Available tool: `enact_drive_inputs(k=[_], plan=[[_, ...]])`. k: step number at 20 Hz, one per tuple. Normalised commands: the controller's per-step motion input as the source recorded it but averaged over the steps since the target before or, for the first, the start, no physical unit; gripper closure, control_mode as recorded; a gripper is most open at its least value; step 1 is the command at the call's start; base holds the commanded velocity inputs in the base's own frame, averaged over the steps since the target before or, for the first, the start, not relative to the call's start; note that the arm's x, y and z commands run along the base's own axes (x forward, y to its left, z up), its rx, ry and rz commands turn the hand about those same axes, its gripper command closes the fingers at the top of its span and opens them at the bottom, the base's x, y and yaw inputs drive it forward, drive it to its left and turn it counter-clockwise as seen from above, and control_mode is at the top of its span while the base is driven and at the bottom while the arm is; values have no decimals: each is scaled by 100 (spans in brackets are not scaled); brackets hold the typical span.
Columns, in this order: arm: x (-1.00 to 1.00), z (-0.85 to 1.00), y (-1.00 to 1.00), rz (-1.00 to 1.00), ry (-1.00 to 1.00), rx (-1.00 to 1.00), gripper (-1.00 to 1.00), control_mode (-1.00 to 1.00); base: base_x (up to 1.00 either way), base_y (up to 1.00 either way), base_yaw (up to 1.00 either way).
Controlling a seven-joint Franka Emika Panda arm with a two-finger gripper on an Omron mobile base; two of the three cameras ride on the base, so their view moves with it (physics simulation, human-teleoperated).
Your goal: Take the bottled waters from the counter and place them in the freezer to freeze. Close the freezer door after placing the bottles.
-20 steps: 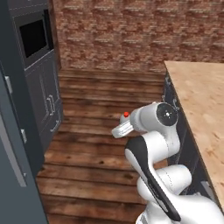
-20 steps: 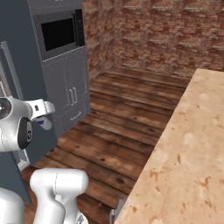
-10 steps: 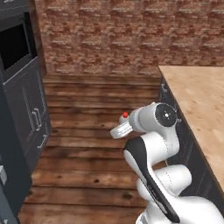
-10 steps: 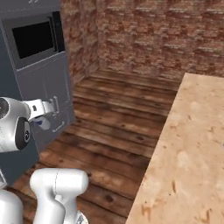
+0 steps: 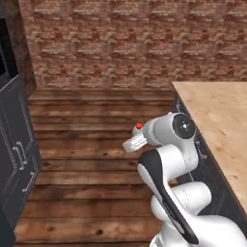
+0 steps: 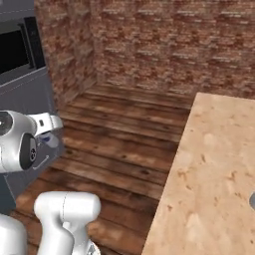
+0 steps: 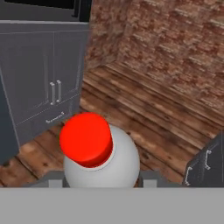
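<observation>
- Carrying the red-cap bottle [image 7: 100, 157]: hand [image 7: 101, 181] is clamped on its body, cap pointing up and back toward the hand camera, so it rides roughly upright w/ neck clear of the fingers.
- In left base view just the red cap [image 5: 139, 126] peeks above the wrist; bottle is up in the air over the wood floor [image 5: 91, 144], well apart from the worktop [image 5: 222, 125].
- Arm is folded close to the base, elbow tucked. My read: compact pose for driving, keeps load from swinging or clipping cabinets.
- Hand view faces grey cabinet doors [image 7: 43, 74] w/ paired silver handles and a brick wall [image 7: 175, 43] behind; a dark oven window [image 6: 12, 50] sits above them in right base view. That's the wall-oven unit, not the freezer.
- Freezer shelves aren't in sight here, so can't tell if the door is open.
- Worktop in right base view [image 6: 214, 174] shows a grey rounded object at the right edge, bare wood elsewhere; 2nd bottle not seen on that part.
- Stage, as I judge it: transit w/ 1st bottle. Placing, 2nd bottle, door closing all remain.
- Risk: bottle is smooth and round, could slip if bumped.
</observation>
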Motion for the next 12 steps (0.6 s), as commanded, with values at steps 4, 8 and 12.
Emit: enact_drive_inputs(k=[4,8,12], plan=[[0,0,0,0,0,0,100,100,84,14,23],[0,0,0,0,0,0,100,100,53,36,50],[0,0,0,0,0,0,100,100,32,45,65]])
